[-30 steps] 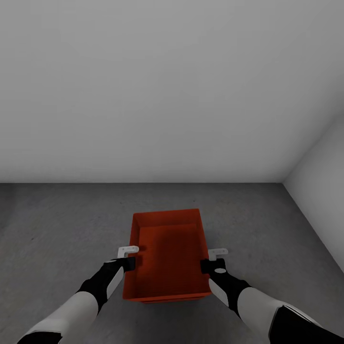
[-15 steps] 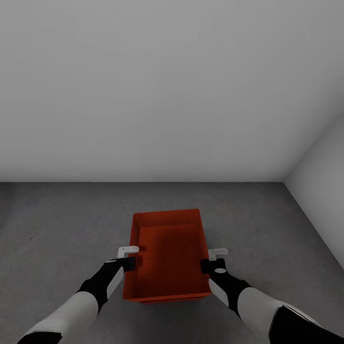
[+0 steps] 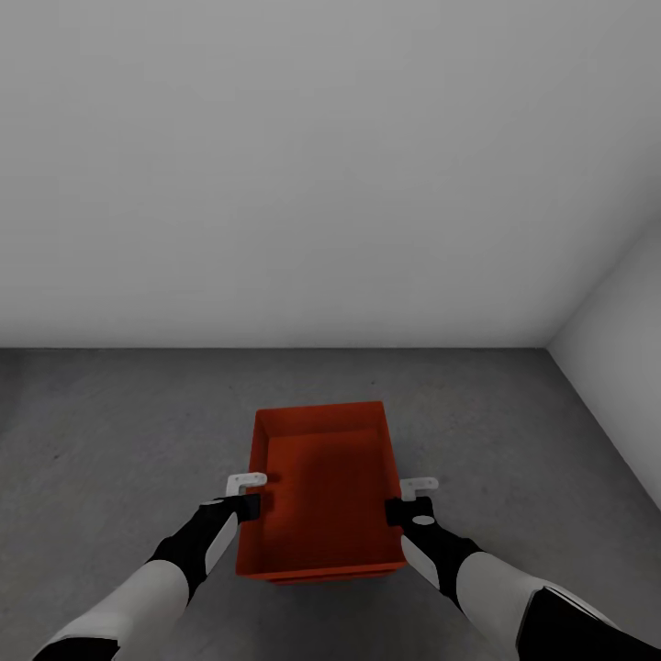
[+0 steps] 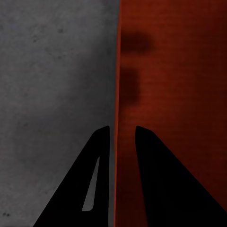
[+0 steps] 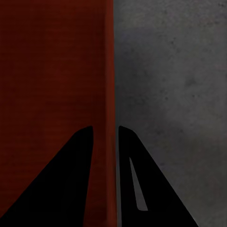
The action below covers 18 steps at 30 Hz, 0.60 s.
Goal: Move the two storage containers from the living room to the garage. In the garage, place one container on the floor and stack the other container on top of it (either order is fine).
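Grey-white walls (image 3: 321, 165) take up the upper half of my head view; a second plain wall (image 3: 624, 312) meets the far one at a corner on my right. Below them lies the floor (image 3: 119, 431), dark grey speckled concrete, rough and mottled in both wrist views.

The storage container (image 3: 319, 487) sits low in front of me, centred between my arms. It is an orange-red rectangular bin, open-topped, with thin walls and a darker, shaded interior. Fine horizontal ribbing shows on its inner surface in the wrist views. A second orange-red edge (image 3: 321, 578) shows just beneath its near rim; I cannot tell whether that is another bin under it.

My left gripper (image 3: 246, 500) is at the container's left long wall. In the left wrist view the thin red wall (image 4: 117, 94) runs straight between my two dark fingers (image 4: 97, 161), one outside over concrete, one inside over the bin's floor; they stand narrow, clamped on it.

My right gripper (image 3: 408, 505) mirrors this on the right long wall. In the right wrist view that wall (image 5: 112, 71) passes between my fingers (image 5: 130, 161), narrowly closed on it.
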Available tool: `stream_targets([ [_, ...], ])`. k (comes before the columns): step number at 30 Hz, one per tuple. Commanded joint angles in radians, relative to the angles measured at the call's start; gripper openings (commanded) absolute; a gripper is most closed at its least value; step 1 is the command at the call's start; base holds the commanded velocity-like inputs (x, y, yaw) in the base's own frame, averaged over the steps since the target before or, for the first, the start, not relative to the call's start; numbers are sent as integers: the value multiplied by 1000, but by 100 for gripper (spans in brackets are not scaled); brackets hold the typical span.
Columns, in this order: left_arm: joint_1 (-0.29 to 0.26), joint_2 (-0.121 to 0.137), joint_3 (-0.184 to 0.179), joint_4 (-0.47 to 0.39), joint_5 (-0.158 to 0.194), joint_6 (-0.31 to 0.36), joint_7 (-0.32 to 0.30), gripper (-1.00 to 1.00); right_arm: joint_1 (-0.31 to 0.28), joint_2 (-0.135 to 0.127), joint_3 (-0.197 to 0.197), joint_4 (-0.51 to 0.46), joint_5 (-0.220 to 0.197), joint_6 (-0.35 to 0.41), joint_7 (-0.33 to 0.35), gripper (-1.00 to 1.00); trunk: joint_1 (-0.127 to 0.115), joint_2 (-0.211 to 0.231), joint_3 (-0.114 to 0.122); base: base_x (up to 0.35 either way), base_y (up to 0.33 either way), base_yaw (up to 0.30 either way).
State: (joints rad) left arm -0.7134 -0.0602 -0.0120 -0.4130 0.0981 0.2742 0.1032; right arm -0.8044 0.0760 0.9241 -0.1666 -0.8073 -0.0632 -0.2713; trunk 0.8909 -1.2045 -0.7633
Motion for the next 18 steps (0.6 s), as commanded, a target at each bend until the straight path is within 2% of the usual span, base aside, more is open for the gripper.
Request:
stream_targets([
  [1,0,3,6,-1,14,6,15,-100,-1,-33,-47,-5,11,-3,-14,-100,4,-8,-4,0,0,0],
  [5,0,3,7,-1,14,6,15,-100,-1,-33,-47,-5,11,-3,-14,-100,19,-36,-16,0,0,0],
  [11,0,3,7,-1,14,6,15,-100,-1,-33,-47,-5,11,-3,-14,-100,19,-36,-16,0,0,0],
  [18,0,3,7,-1,14,6,15,-100,-1,-33,-47,-5,11,-3,-14,-100,46,-85,-38,0,0,0],
])
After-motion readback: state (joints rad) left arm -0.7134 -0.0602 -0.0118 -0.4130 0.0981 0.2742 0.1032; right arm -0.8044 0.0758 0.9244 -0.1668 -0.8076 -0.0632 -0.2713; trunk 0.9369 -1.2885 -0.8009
